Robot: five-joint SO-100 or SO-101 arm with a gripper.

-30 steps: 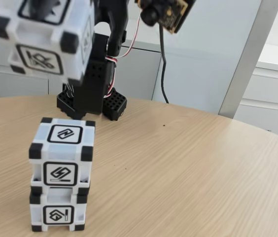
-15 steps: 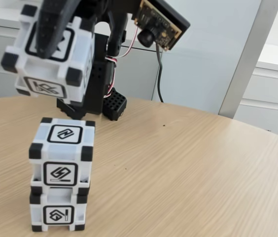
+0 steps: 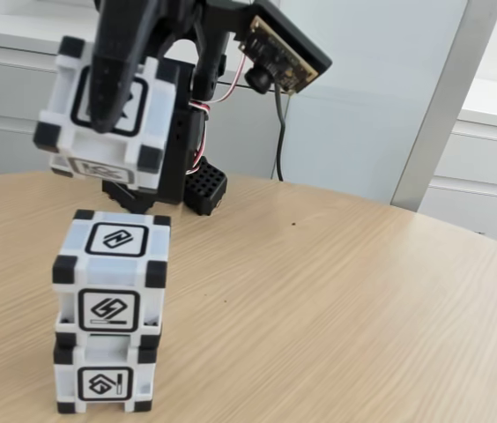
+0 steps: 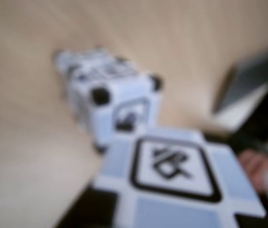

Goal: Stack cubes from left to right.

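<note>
Since a second ago, the held cube (image 3: 107,115) has been carried lower and slightly rightward in the fixed view, closer to the top of the two-cube stack (image 3: 107,308), with a gap still between them. It has been tipped so that more of its upper face is shown. The wrist camera board (image 3: 282,48) has swung downward with the gripper (image 3: 112,88).

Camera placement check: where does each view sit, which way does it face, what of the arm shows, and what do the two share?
Fixed view: low at the round wooden table, looking across it at the two-high stack of white plastic cubes with black corners and the black arm's base; the gripper holds a third such cube above the stack, jaws shut on it.
Wrist view: rides the arm, looking down, blurred; little of the arm can be made out.
Shared: held cube, stack, table.
</note>
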